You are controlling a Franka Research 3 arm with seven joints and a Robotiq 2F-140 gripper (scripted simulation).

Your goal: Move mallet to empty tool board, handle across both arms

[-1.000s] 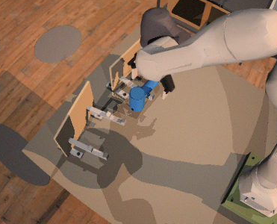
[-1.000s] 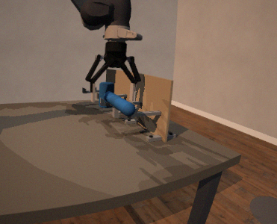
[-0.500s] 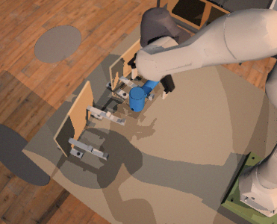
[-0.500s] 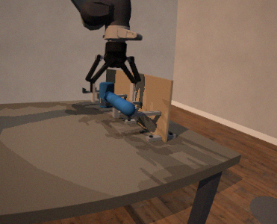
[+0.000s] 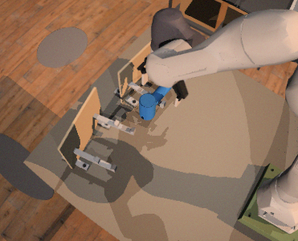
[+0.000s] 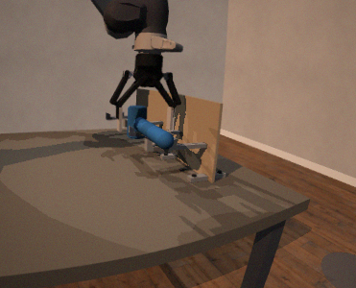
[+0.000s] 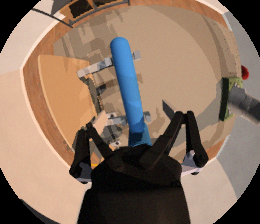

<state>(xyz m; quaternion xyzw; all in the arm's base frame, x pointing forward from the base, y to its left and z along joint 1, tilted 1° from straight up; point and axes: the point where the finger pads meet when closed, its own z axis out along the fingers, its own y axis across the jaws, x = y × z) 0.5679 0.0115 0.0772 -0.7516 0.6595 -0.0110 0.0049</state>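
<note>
While the hand (image 6: pixel 144 112) gapes empty, the mallet (image 6: pixel 151 129) lies below.

A plain room: wooden plank floor (image 6: pixel 321 211); bare walls (image 6: pixel 293 53); a cabinet (image 5: pixel 205 8)

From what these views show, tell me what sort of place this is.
Probably a room set up as a small workshop or test bench: a wood floor, plain walls, and a table carrying fixed tool boards with a blue mallet.

Blue mallet (image 6: pixel 151 127), tan tool boards (image 6: pixel 201 125), black fingers (image 6: pixel 116 96)
</note>
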